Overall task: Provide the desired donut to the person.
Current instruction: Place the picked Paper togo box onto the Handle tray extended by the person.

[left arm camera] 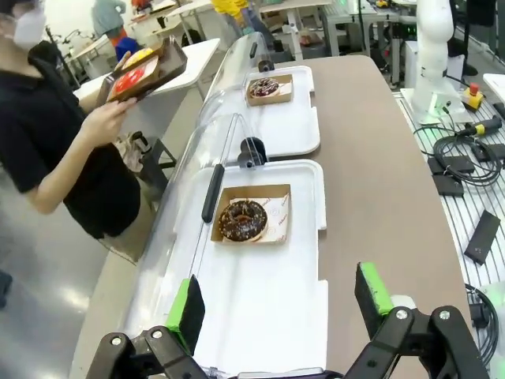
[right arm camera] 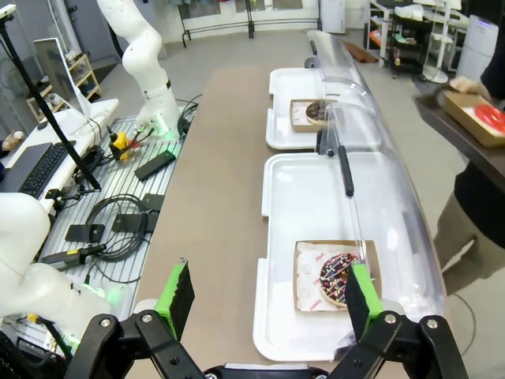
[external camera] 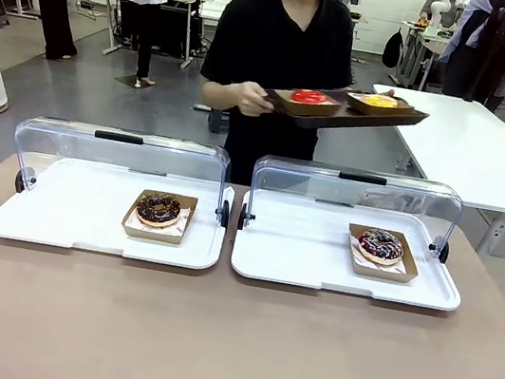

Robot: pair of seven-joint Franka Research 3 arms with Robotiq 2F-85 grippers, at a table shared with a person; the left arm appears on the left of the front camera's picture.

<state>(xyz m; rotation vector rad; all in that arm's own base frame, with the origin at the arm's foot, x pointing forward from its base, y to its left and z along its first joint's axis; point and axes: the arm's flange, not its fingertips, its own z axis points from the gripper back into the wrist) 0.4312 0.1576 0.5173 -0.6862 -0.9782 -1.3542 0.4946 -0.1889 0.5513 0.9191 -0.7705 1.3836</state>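
Two donuts lie on the table in brown paper trays. A chocolate donut (external camera: pixel 159 208) (left arm camera: pixel 242 219) sits on the left white tray (external camera: pixel 56 216). A dark sprinkled donut (external camera: pixel 380 244) (right arm camera: pixel 338 276) sits on the right white tray (external camera: pixel 300 255). The person (external camera: pixel 279 50) stands at the far side and holds a dark serving tray (external camera: pixel 341 117) carrying a red donut (external camera: pixel 308 96) and a yellow donut (external camera: pixel 379 101). My left gripper (left arm camera: pixel 279 304) hangs open above the near end of the left tray. Open too, my right gripper (right arm camera: pixel 267 298) hovers over the right tray's edge, beside the sprinkled donut.
Both white trays have clear domed lids (external camera: pixel 123 155) (external camera: pixel 358 192) swung open toward the person's side. A white table (external camera: pixel 489 155) stands behind on the right. Cables and equipment (right arm camera: pixel 118 213) lie beside the table on the robot's side.
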